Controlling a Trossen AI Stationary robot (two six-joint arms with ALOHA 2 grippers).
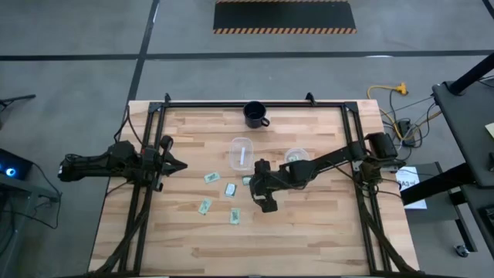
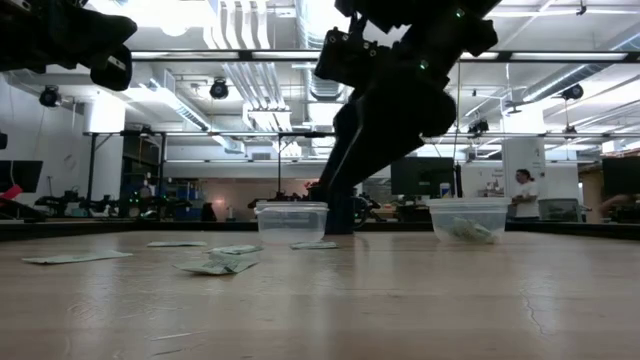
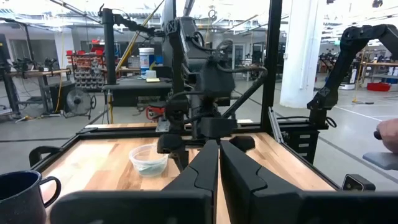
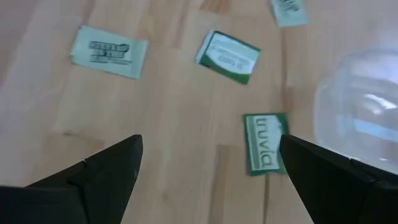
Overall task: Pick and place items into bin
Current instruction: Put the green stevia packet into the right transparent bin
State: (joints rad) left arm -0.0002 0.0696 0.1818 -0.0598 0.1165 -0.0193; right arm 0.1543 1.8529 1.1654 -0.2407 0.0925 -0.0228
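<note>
Several small pale green and white packets lie flat on the wooden table, among them one, another and a third. My right gripper hangs open above the table's middle, slanting down toward the left. In its wrist view a green packet lies just inside one finger, untouched, and three more packets lie farther off. My left gripper waits shut and level at the table's left side.
Two clear cups stand upright behind the packets: one close to my right gripper, the other with packets inside. A dark mug stands near the far edge. Bare wood lies toward the near edge.
</note>
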